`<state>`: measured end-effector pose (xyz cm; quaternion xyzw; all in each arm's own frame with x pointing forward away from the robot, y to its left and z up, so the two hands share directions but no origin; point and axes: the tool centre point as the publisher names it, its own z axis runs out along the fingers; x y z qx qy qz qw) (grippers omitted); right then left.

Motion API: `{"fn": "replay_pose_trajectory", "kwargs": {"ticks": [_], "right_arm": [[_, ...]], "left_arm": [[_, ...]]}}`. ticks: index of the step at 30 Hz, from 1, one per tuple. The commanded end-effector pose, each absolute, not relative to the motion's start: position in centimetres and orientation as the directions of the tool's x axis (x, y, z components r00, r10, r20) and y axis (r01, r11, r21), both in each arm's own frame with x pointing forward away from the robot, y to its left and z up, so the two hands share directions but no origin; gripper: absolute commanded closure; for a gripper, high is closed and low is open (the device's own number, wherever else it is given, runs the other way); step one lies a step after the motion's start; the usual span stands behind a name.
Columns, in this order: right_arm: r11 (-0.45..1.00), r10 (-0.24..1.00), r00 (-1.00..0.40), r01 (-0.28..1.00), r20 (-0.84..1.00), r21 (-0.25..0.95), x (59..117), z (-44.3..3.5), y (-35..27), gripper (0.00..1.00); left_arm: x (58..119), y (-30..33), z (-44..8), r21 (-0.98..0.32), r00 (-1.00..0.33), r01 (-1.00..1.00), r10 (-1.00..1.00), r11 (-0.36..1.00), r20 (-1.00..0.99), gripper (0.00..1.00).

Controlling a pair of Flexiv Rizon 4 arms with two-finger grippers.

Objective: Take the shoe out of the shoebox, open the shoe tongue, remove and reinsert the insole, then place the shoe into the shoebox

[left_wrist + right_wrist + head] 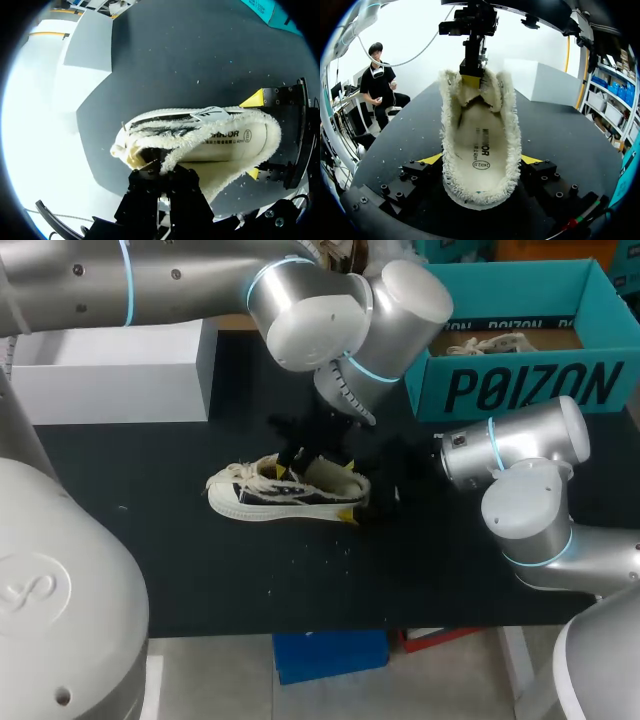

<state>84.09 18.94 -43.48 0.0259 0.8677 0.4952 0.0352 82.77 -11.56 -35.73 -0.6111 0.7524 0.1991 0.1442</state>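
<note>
Sneaker of cream fleece with dark side panels (285, 492) stands on the black table (150, 540), well apart from the teal cardboard shoebox (520, 385). Right gripper (481, 159) lies low and level — fingers clamped on the heel's sides; left gripper (297, 458), pointing down from above, pinches the fleecy tongue (479, 97).

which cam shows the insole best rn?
Right wrist view: it looks straight into the shoe, so the insole shows nearly whole. Left wrist view shows only its heel part, obliquely. Head view shows the shoe side-on, insole hidden.
</note>
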Motion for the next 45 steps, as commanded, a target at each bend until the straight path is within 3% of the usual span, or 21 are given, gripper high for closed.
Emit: {"fn": "replay_pose_trajectory", "kwargs": {"ticks": [1,17,37,38,39,45], "right_arm": [[0.510,0.083,-0.996,0.012,-0.035,0.860,84.2,-43.6,19.1,1.00],[0.510,0.083,-0.996,0.012,-0.035,0.860,84.2,-43.6,19.1,1.00],[0.510,0.083,-0.996,0.012,-0.035,0.860,84.2,-43.6,19.1,1.00],[0.510,0.083,-0.996,0.012,-0.035,0.860,84.2,-43.6,19.1,1.00],[0.510,0.083,-0.996,0.012,-0.035,0.860,84.2,-43.6,19.1,1.00],[0.510,0.083,-0.996,0.012,-0.035,0.860,84.2,-43.6,19.1,1.00]], "left_arm": [[82.4,-11.4,-34.6,0.104,-0.213,-0.977,-0.867,0.186,-0.451,1.00],[82.3,-9.3,-31.6,0.014,-0.162,-0.985,-0.893,0.172,-0.420,1.00],[81.1,-2.7,-31.9,-0.005,-0.053,-0.998,-0.912,0.061,-0.406,1.00],[81.0,-2.5,-32.0,0.000,-0.052,-0.998,-0.914,0.057,-0.403,0.85],[81.0,-2.1,-32.2,0.008,-0.047,-0.999,-0.914,0.048,-0.403,0.00],[80.6,-0.7,-32.7,0.020,-0.032,-0.999,-0.916,0.026,-0.400,0.00]]}}
